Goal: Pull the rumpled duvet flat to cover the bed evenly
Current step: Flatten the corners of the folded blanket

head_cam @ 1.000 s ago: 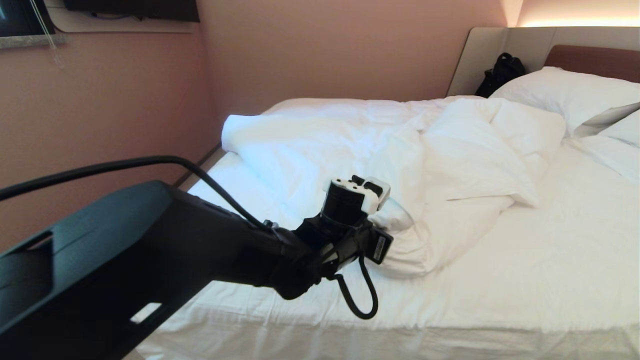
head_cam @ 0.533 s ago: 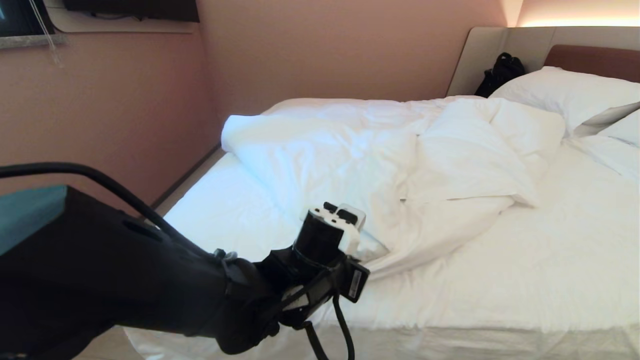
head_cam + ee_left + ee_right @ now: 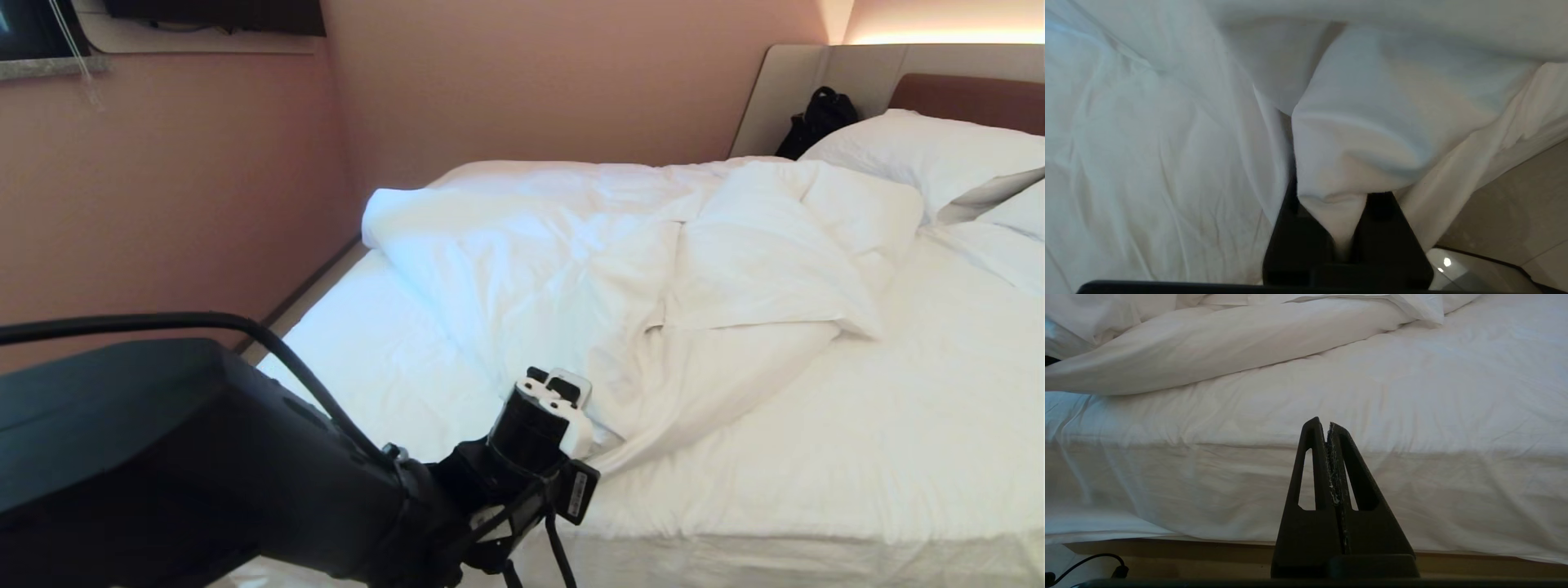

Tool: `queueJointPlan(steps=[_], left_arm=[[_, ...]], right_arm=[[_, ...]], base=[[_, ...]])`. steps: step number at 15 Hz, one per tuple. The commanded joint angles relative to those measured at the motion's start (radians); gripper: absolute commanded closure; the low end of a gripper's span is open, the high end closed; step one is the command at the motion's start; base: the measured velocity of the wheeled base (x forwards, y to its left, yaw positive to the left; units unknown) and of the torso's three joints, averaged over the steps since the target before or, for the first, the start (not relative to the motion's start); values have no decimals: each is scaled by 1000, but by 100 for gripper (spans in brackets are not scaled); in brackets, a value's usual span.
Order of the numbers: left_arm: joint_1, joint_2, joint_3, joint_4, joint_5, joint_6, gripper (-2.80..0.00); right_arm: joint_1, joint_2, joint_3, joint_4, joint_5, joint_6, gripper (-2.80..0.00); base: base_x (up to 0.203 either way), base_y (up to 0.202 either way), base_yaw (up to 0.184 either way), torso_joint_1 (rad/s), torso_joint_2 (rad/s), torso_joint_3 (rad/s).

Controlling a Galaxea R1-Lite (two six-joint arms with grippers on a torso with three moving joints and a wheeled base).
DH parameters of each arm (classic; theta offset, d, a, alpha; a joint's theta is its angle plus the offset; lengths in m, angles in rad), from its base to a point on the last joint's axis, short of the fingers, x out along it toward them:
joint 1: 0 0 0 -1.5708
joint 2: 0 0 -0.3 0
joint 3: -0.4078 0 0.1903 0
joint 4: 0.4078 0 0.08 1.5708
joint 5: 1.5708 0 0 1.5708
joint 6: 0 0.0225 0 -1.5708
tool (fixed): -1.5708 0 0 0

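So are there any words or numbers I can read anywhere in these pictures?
No text can be read anywhere.
A small white sticker sits on the black camera block at the left arm's wrist: its print is too small to read.
The duvet, pillows, black bag and walls show no writing.

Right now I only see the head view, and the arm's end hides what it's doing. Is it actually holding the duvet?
Observer: Yes. The left wrist view shows a fold of the duvet pinched between the left fingers.
Operator: And the other arm? I can't see it at all.
Observer: The right fingers are shut and empty, pointing at the side of the bed.
Operator: Anything down below there?
Observer: A black cable shows below the bed's edge.
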Motion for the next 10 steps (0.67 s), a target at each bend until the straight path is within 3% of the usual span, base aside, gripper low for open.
queueJointPlan(steps=[1, 6, 10], left_arm=[[-12, 42, -10, -14, 2, 1, -280], [-34, -14, -28, -16, 2, 26, -280], [-60, -190, -52, -10, 25, 65, -280]], right_arm=[[1, 1, 0, 0, 2, 0, 0], [0, 1, 0, 0, 2, 0, 0], [1, 1, 0, 0, 2, 0, 0]], base=[[0, 0, 0, 0, 0, 0], [0, 0, 0, 0, 0, 0], [0, 0, 0, 0, 0, 0]])
